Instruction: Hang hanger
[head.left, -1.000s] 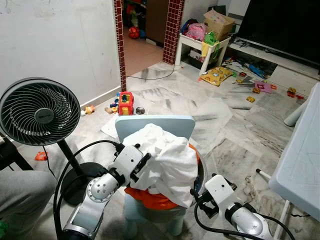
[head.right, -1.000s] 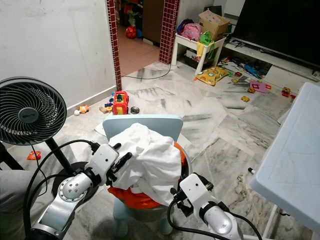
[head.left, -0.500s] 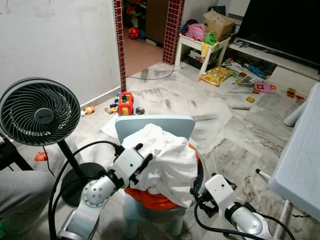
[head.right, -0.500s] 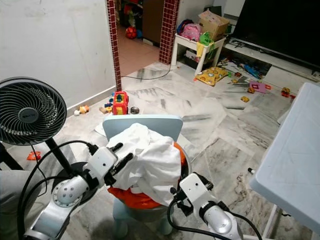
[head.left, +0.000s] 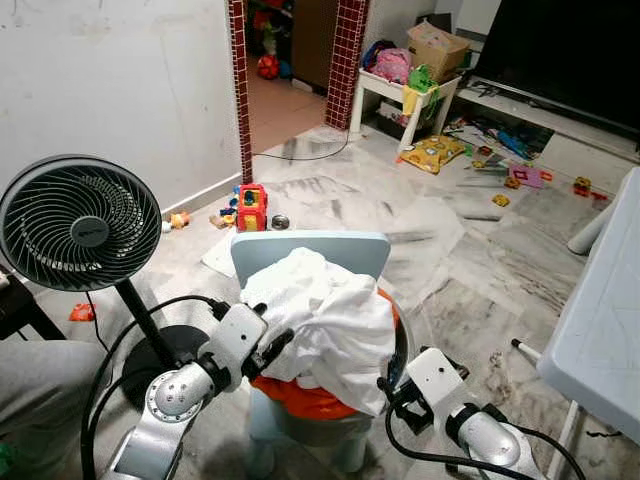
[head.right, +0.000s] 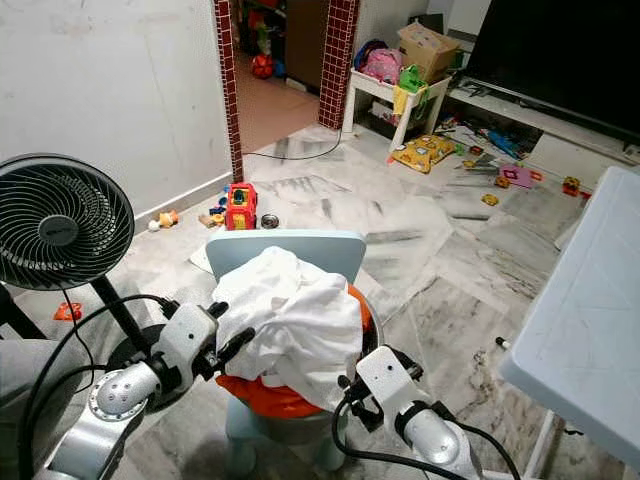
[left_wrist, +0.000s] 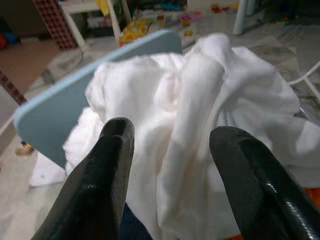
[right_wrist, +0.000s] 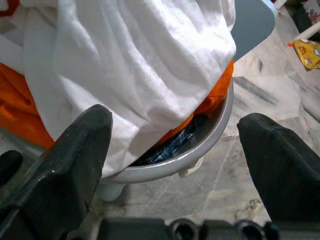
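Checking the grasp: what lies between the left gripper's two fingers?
A fold of the white cloth heaped in the basin sits between the open left gripper, as the left wrist view shows.

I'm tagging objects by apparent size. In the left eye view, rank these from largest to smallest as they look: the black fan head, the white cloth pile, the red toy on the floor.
1. Black fan head and white cloth pile: look alike in size; both are near the camera.
2. Red toy: smallest, though it lies farther off.

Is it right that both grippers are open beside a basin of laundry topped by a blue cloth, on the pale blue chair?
Not quite: the top cloth is white, not blue, as the left eye view shows. The rest holds: left gripper and right gripper are open beside the basin on the pale blue chair.
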